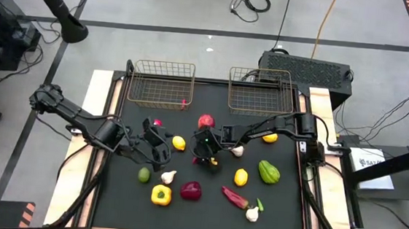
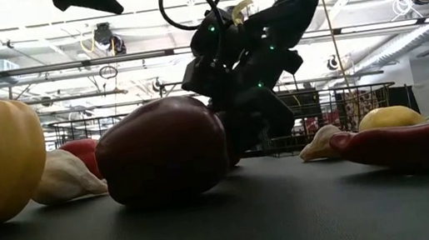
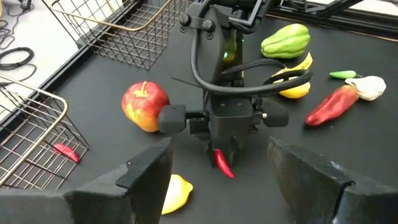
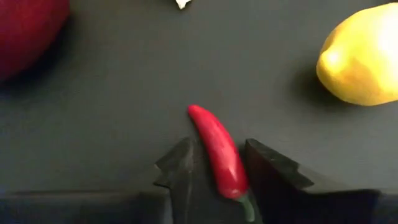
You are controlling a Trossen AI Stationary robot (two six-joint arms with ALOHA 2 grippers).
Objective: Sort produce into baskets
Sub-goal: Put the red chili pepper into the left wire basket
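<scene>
Right wrist view shows it best: a small, shiny red chilli [image 4: 219, 155] sits between the two dark fingers [image 4: 180, 168] of the right gripper [image 4: 214, 171]. The jaws are still open around its stalk end, and the tip sticks out over the black mat [image 1: 285, 209].

From where I stand, the chilli is near the middle of that mat, just below the round red apple [image 1: 205, 120]. I think the robot is at the picking-up step. Next it needs to grip and lift the chilli and carry it to a bronze wire basket. The left wire basket [image 1: 162, 82] already has one small red chilli [image 3: 65, 151] inside, so that looks like the right home.

The left gripper [image 1: 157, 144] waits close by, left of the apple, with its jaws wide apart and nothing in them.

Around the apple lie a yellow lemon [image 1: 179, 143] to its lower left and a white garlic bulb [image 1: 237, 151] to its lower right. The right wire basket [image 1: 260, 89] stands further up. The apple sits on the way to the baskets, so the arm should lift high first.
</scene>
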